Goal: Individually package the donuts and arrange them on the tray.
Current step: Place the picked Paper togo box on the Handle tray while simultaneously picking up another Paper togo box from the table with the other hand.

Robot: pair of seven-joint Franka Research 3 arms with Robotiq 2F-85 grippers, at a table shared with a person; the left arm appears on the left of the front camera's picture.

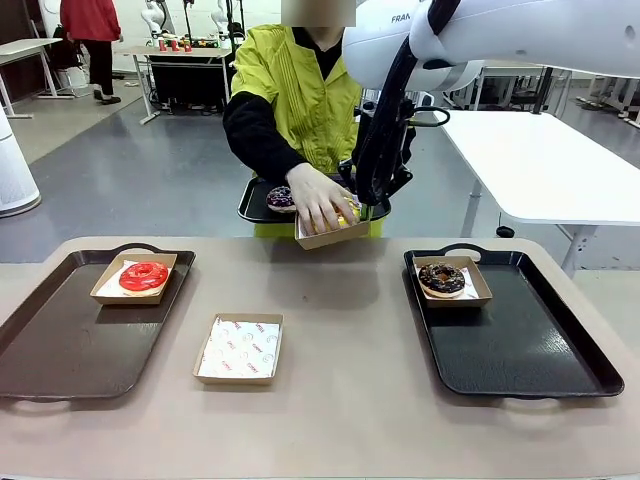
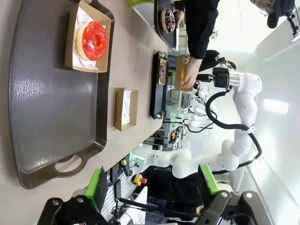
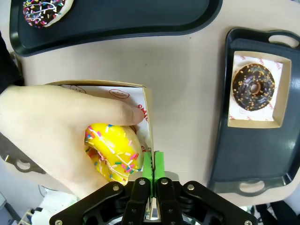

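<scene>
Donuts (image 1: 144, 277) four, boxes (image 1: 237, 380) four, trays (image 1: 520, 340) three; left jaws apart, right jaws box-clamped.

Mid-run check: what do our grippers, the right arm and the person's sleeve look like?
The right arm is glossy white with rounded links, black lettering and a black cable along it. The right gripper and left gripper have black bodies and green pads. The person's sleeve is black under a yellow-green top.

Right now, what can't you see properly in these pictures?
Yellow donut: front view, mostly covered by the person's hand.
Donut on the far tray: right wrist view, donut cut by the top edge.
Inside of the box: right wrist view, hidden under hand and donut.
</scene>
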